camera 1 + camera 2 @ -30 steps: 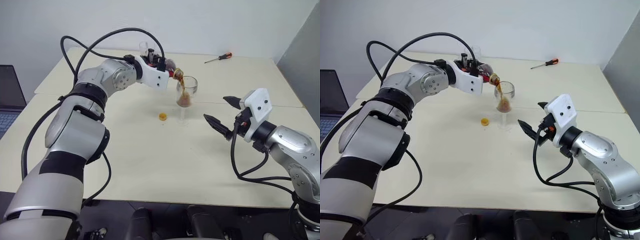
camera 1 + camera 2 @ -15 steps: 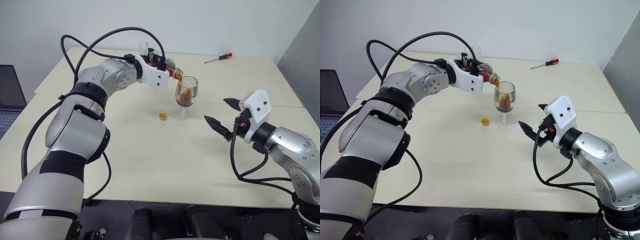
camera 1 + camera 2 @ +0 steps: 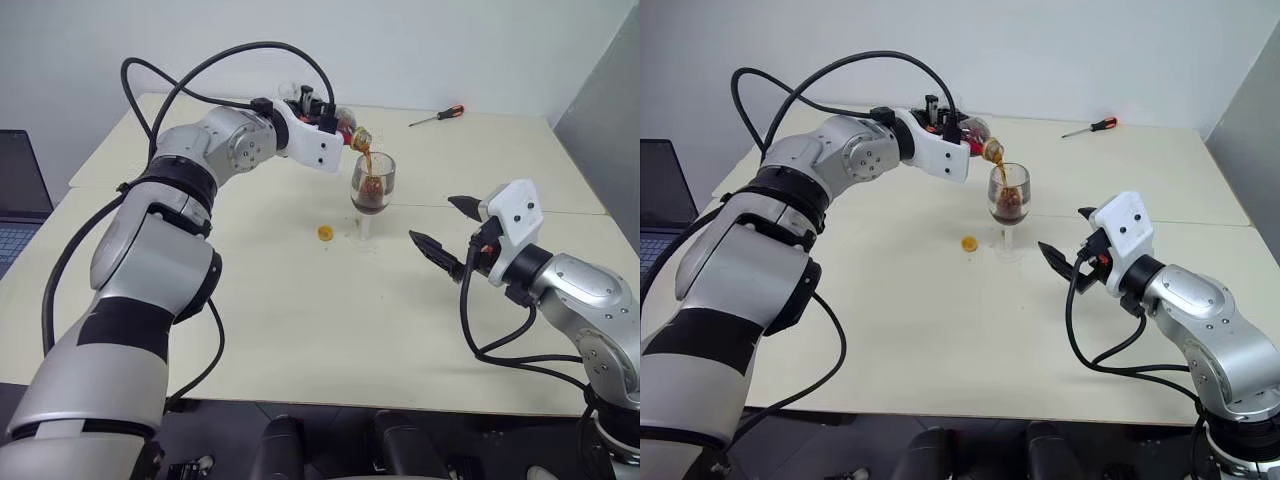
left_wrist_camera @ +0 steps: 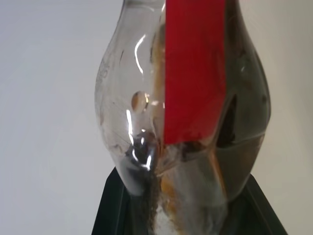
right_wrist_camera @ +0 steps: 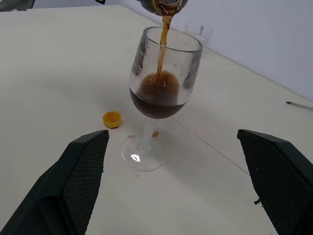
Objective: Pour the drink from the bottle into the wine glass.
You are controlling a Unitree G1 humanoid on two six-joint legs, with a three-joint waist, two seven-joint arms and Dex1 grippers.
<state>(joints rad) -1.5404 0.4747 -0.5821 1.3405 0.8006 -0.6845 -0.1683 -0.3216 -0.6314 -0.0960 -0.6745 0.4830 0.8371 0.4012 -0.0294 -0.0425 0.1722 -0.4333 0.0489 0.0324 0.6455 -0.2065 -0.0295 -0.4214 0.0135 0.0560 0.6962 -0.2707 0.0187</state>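
Pour under way. Left gripper (image 3: 338, 124) clamped on tilted bottle (image 3: 345, 128), mouth above wine glass (image 3: 372, 185) at table centre; drink (image 5: 157, 100) fills lower bowl. Cap (image 3: 325, 233) at glass's 8 o'clock. Right gripper (image 3: 447, 225) spread wide, empty. Remaining: empty bottle.

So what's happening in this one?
The left gripper holds the bottle tipped over the wine glass, and the drink is streaming in; the bowl is roughly a third full. The yellow cap lies on the table beside the glass's foot. The right gripper hovers open nearby, holding nothing.
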